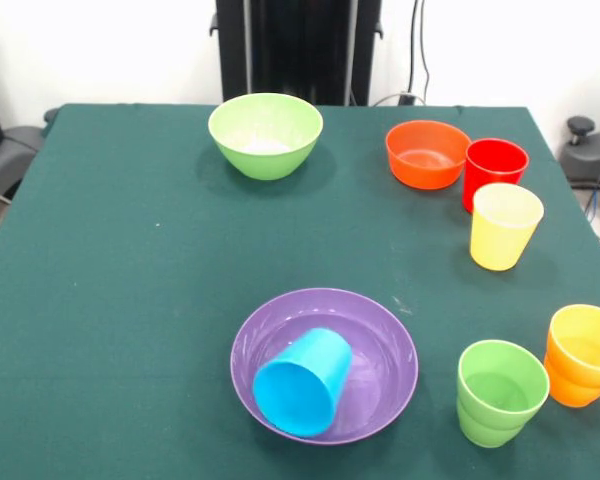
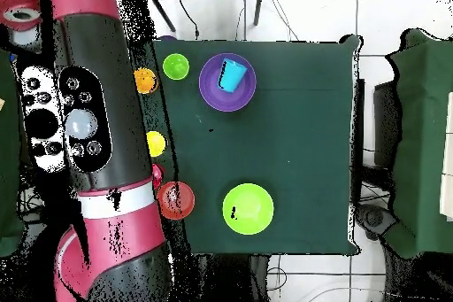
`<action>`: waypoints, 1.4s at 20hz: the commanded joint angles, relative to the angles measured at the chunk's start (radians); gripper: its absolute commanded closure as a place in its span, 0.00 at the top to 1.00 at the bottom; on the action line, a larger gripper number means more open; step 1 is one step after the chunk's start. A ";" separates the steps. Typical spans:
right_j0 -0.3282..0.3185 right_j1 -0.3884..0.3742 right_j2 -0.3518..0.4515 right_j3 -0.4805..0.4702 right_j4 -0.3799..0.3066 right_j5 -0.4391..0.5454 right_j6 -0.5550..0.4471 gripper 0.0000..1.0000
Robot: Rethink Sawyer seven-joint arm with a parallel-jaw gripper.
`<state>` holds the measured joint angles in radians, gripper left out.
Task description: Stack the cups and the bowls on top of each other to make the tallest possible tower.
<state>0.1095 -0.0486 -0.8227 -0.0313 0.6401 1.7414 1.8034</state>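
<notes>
Nearest the front camera: a wide purple bowl [image 1: 324,365] [image 2: 227,81] on the green table [image 1: 130,300] [image 2: 292,139], with a blue cup [image 1: 303,382] [image 2: 233,74] lying on its side inside it, mouth toward the camera, base toward the bowl's far rim. Just right of that bowl, upright: a green cup [image 1: 500,391] [image 2: 176,66], and beside it, at the picture's right edge, an orange cup [image 1: 583,354] [image 2: 144,79] — close together, whether touching not clear.

Farther back on the right: a yellow cup [image 1: 505,226] [image 2: 156,143], upright, and directly behind it a red cup [image 1: 494,168] [image 2: 157,173], overlapping in the front view. Left of the red cup, right against it: a small orange bowl [image 1: 427,153] [image 2: 176,200].

Farthest back, left of centre: a light green bowl [image 1: 265,134] [image 2: 248,209], standing alone, well apart from the rest.

No tower built — only the blue cup in the purple bowl.

From overhead: the red and black arm [image 2: 97,130] stretched along the table's side where the cups stand, covering part of that edge. Gripper not visible in either view, so finger state impossible to tell.
</notes>
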 commanded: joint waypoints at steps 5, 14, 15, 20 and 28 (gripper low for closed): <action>-0.083 0.184 -0.238 0.021 0.286 -0.237 -0.140 1.00; -0.082 0.226 -0.120 0.069 0.309 -0.295 -0.184 1.00; -0.080 0.233 -0.105 0.072 0.306 -0.309 -0.186 1.00; -0.048 0.245 0.053 0.124 0.216 -0.387 -0.150 1.00; -0.010 0.217 0.201 0.255 0.081 -0.489 -0.163 1.00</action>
<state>0.0794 0.1853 -0.7935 0.0693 0.8398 1.3244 1.8034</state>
